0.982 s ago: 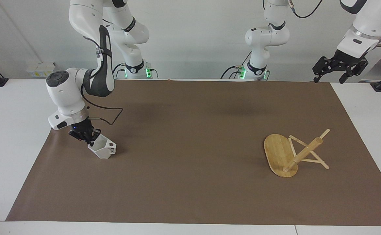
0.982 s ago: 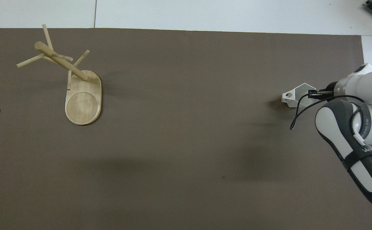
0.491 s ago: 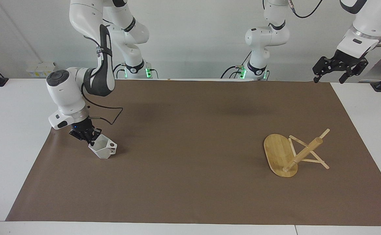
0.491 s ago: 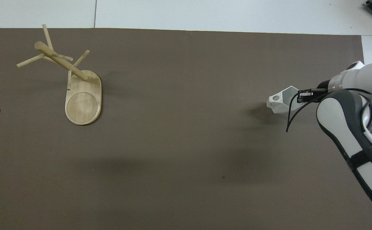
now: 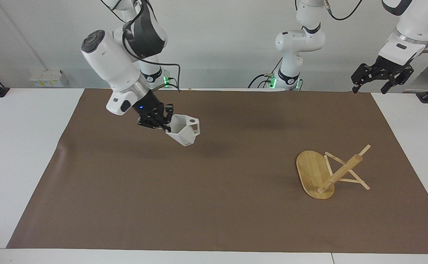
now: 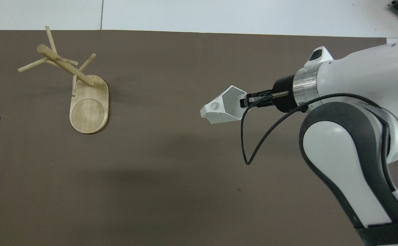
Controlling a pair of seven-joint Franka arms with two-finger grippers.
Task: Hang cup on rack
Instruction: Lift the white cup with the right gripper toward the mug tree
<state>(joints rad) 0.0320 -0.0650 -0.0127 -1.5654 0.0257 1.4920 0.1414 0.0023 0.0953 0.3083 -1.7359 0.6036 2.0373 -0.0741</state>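
Facing view first: the right claw (image 5: pixel 163 123), a little left of centre in the upper half of the frame, is clenched on the rim of the cup (image 5: pixel 183 134) and carries it in the air over the brown mat (image 5: pixel 199 205), the cup tilted with its pierced handle pointing toward the frame's right. A soft shadow lies on the mat just below and right of the cup. In the overhead view the same cup (image 6: pixel 224 110) sits right of centre, the right claw (image 6: pixel 245 101) gripping it from the frame's right. The rack (image 5: pixel 329 172) stands on the mat at the lower right of the facing view, its oval base flat and its post slanting up, pegs splayed; overhead, the rack (image 6: pixel 83 92) is at upper left. The left claw (image 5: pixel 381 79) waits released at the upper right of the facing view, above the table (image 5: pixel 19 154) corner.
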